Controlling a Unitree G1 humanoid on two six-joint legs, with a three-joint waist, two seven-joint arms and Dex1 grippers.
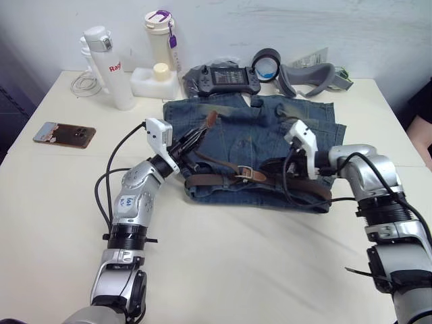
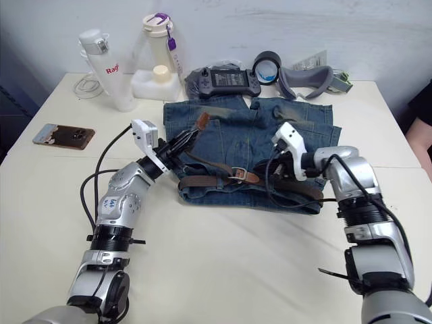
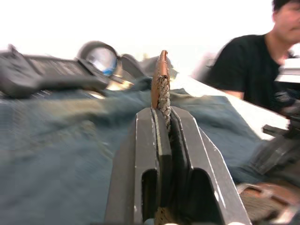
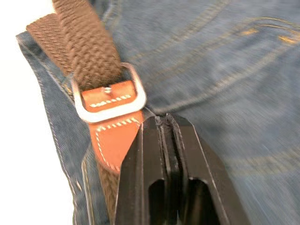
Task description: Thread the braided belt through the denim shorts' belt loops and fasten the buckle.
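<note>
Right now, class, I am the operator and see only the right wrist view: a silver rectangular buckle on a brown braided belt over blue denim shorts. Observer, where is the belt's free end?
Observer: The left gripper holds the belt's tan tip shut in its fingers, raised above the denim shorts.
Operator: What lies behind the shorts?
Observer: A black handheld game console.
Operator: Anyone nearby?
Observer: A person in a black shirt, on the robot's right.

Bare table lies open on the near side of both grippers. Past the left gripper, the handheld console, tape roll and grey padded band crowd the far edge. Outboard of it lie a phone and bottles. The right gripper sits just beside the buckle.
</note>
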